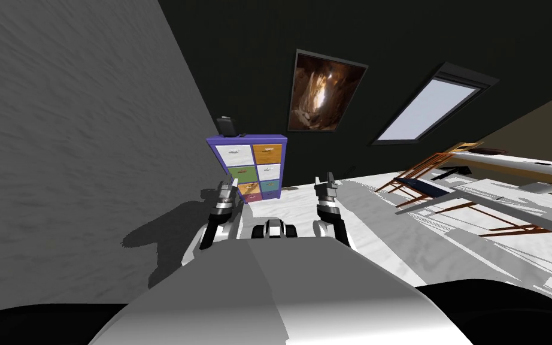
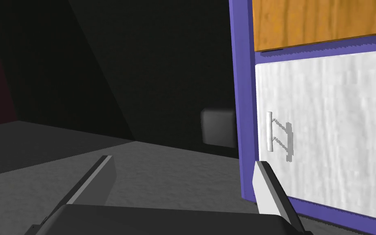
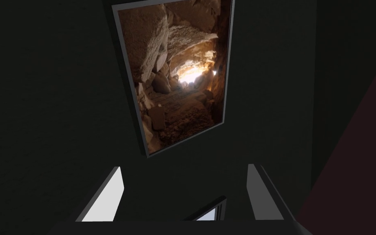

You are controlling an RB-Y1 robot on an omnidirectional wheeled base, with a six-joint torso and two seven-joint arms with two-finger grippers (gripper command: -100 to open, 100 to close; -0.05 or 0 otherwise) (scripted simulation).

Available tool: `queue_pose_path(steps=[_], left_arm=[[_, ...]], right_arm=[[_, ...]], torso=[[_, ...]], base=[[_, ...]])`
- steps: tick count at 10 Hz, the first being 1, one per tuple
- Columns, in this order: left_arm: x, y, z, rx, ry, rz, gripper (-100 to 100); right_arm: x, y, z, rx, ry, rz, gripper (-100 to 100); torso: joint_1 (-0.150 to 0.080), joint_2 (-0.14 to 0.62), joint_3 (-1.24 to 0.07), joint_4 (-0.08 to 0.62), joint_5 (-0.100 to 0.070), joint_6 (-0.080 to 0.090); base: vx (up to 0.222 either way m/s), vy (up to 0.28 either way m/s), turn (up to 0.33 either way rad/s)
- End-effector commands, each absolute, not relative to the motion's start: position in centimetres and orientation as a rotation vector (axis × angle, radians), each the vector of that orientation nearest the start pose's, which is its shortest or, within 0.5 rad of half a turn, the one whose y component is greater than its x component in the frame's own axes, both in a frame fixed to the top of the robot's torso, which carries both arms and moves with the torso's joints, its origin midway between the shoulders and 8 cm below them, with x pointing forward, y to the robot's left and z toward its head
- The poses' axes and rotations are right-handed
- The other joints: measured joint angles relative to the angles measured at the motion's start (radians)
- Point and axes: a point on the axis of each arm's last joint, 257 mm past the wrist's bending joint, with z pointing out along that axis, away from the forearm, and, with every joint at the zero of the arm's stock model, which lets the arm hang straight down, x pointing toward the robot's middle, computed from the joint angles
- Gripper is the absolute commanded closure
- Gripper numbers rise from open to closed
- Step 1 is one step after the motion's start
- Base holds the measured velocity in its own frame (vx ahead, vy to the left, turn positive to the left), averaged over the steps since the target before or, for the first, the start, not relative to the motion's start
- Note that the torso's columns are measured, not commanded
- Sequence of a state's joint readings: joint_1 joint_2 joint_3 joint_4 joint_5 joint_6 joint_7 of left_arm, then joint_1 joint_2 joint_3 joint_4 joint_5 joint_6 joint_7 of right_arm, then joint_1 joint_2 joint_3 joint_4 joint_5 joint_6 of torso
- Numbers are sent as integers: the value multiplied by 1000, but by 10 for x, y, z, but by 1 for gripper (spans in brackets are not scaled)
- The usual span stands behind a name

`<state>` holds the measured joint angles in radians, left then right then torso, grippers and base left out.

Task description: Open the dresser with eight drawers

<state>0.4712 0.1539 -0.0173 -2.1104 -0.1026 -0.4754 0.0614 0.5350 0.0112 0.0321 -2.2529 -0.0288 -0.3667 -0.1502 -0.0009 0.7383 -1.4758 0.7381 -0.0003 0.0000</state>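
Before purple dresser (image 1: 251, 139), drawers (image 1: 267, 154) closed, left gripper (image 2: 183, 160) spread, right gripper (image 3: 186, 166) spread

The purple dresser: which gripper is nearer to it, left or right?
Left. The left gripper, open, is in front of the dresser's drawers, a white drawer's handle close ahead. The right gripper, open, is off to its side.

Free floor (image 1: 293, 199) between left claw (image 1: 228, 190) and dresser (image 1: 251, 168); grey wall (image 1: 77, 150) close alongside.

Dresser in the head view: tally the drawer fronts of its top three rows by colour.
White drawer fronts: 2
Orange drawer fronts: 2
Green drawer fronts: 1
Teal drawer fronts: 1
Total: 6
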Motion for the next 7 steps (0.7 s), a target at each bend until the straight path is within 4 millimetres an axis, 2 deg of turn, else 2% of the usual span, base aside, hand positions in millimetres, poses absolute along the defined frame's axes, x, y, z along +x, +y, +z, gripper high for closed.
queue_pose_path(steps=[1,7], left_arm=[[389,262,-76,-659,941,-1253,-100],[403,274,-124,-706,1007,-1220,-100]], right_arm=[[367,-281,-27,912,663,1427,0],[367,-281,-27,912,663,1427,0]], torso=[[0,0,0,0,0,0],[2,0,0,0,1,0]], base=[[115,-75,11],[115,-68,10]])
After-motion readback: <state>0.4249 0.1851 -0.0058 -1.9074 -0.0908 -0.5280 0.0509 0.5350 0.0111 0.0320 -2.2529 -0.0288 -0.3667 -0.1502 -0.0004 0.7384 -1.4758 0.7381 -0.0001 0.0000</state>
